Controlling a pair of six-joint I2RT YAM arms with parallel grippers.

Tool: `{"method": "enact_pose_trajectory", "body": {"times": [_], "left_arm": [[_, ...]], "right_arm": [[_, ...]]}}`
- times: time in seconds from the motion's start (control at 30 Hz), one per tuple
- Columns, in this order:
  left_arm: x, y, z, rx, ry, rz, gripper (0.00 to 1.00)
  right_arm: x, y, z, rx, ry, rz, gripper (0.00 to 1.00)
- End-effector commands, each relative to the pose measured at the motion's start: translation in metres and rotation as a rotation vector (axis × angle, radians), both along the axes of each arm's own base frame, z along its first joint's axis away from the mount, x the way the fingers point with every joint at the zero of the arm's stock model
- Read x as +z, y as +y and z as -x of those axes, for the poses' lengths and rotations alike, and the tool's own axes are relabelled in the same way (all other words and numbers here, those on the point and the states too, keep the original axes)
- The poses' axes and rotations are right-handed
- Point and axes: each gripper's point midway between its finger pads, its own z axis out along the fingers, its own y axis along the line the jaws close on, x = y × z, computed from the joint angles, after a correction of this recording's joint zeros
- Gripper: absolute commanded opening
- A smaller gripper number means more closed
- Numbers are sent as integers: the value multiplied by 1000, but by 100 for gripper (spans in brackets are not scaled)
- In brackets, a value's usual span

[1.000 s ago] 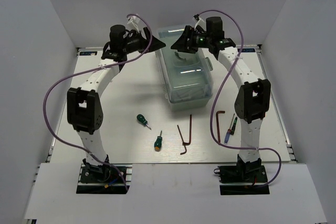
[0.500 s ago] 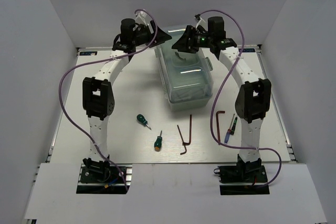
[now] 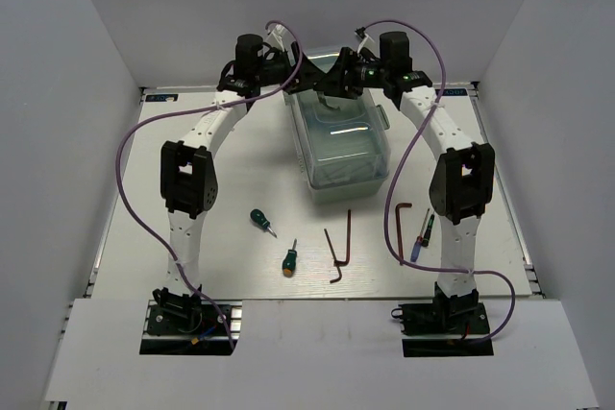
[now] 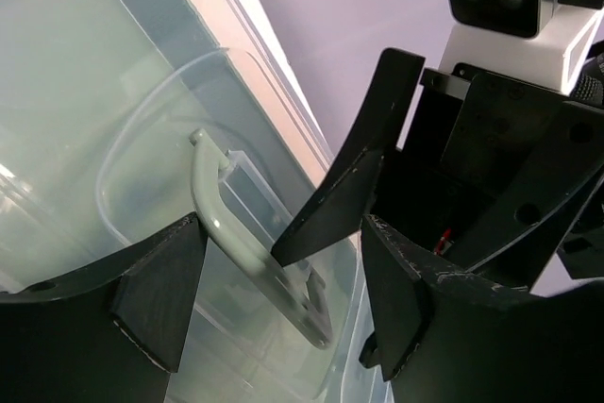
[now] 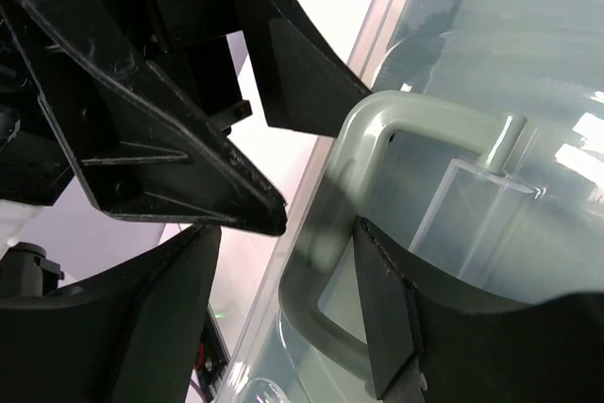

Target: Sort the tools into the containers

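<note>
The container, a toolbox (image 3: 344,151) with a translucent lid, stands shut at the back middle of the table. Both grippers hang over its far end. My left gripper (image 3: 306,79) (image 4: 283,299) is open, and the pale green lid handle (image 4: 247,254) runs between its fingers without touching them. My right gripper (image 3: 332,80) (image 5: 283,318) is open too, astride a corner of the same handle (image 5: 377,129). The tools lie on the table in front: two green screwdrivers (image 3: 259,220) (image 3: 289,258), three hex keys (image 3: 334,249) (image 3: 348,228) (image 3: 398,229) and thin precision screwdrivers (image 3: 421,235).
The two grippers nearly touch: a right finger (image 4: 349,176) shows in the left wrist view, and left fingers (image 5: 189,148) fill the upper left of the right wrist view. White walls enclose the table on three sides. Purple cables loop off both arms.
My left arm has swung right from beside the toolbox to over its far end, stopping next to the right gripper. The right arm and the tools have not moved.
</note>
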Motion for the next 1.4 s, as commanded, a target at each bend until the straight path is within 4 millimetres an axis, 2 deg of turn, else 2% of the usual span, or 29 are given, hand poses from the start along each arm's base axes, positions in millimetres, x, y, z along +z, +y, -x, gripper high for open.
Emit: {"method": "enact_pose_trajectory", "body": {"times": [0.0, 0.07, 0.1, 0.17, 0.2, 0.23, 0.27, 0.3, 0.33, 0.37, 0.4, 0.43, 0.47, 0.5, 0.53, 0.57, 0.63, 0.67, 0.7, 0.73, 0.77, 0.83, 0.97, 1.0, 1.03, 1.07, 1.27, 1.3, 1.37], "left_arm": [[-7, -8, 22, -64, 81, -23, 76], [-10, -7, 23, -65, 93, -33, 76], [-10, -7, 23, -65, 93, -33, 75], [-16, -6, 22, -46, 118, -47, 75], [-18, -5, 22, -40, 118, -57, 74], [-21, -4, 21, -33, 119, -67, 73], [-25, -2, 21, -19, 138, -79, 73], [-23, 0, 21, -8, 132, -88, 71], [-24, 0, 21, -9, 140, -91, 69], [-27, 1, 22, 1, 157, -101, 68], [-31, 3, 20, 18, 158, -116, 65], [-32, 4, 21, 18, 167, -119, 65], [-35, 0, 23, 20, 176, -129, 63], [-38, 2, 21, 34, 175, -144, 62], [-34, 2, 20, 35, 167, -141, 60], [-37, 3, 20, 44, 176, -148, 60], [-50, -1, 21, 47, 209, -170, 57], [-49, -7, 21, 39, 202, -168, 57], [-49, -10, 25, 37, 214, -179, 56], [-53, -10, 21, 48, 219, -186, 56], [-59, -15, 25, 37, 236, -195, 51], [-70, -16, 25, 57, 256, -220, 45], [-78, -15, 33, 73, 277, -246, 23], [-77, -16, 31, 73, 269, -242, 21], [-70, -15, 32, 74, 258, -237, 19], [-72, -14, 32, 83, 265, -245, 18], [-72, -13, 35, 82, 274, -250, 17], [-72, -13, 35, 82, 274, -250, 17], [-72, -13, 35, 82, 274, -250, 14]], "right_arm": [[17, 11, 8, 65, -44, -50, 65], [22, 9, 9, 75, -69, -50, 68], [32, 5, 12, 78, -107, -45, 70], [31, -2, 15, 69, -135, 5, 71], [28, -12, 15, 50, -124, 30, 71], [43, -23, 21, 53, -223, 66, 71], [35, -34, 26, 41, -194, 103, 71], [49, -51, 31, 10, -294, 159, 71], [49, -58, 35, 6, -309, 178, 71], [27, -70, 41, -1, -259, 220, 71], [51, -80, 54, -13, -359, 245, 71], [52, -97, 50, -48, -398, 289, 71], [52, -104, 53, -65, -412, 311, 71], [49, -116, 63, -93, -434, 352, 71], [47, -136, 54, -159, -443, 398, 71], [41, -146, 53, -192, -431, 427, 71], [23, -182, 41, -311, -367, 522, 71], [18, -190, 37, -329, -345, 535, 71], [-21, -204, 32, -320, -216, 572, 71], [-16, -203, 28, -306, -204, 545, 71], [-38, -212, 21, -299, -123, 531, 72], [-52, -205, 19, -221, -44, 453, 74], [-78, -195, -1, -175, -5, 393, 76], [-76, -193, -5, -171, -12, 381, 78], [-83, -192, -12, -169, -8, 376, 78], [-85, -204, -20, -186, 0, 357, 78], [-112, -199, -44, -175, 48, 286, 79], [-110, -195, -44, -158, 42, 258, 79], [-122, -191, -48, -154, 79, 226, 79]]}}
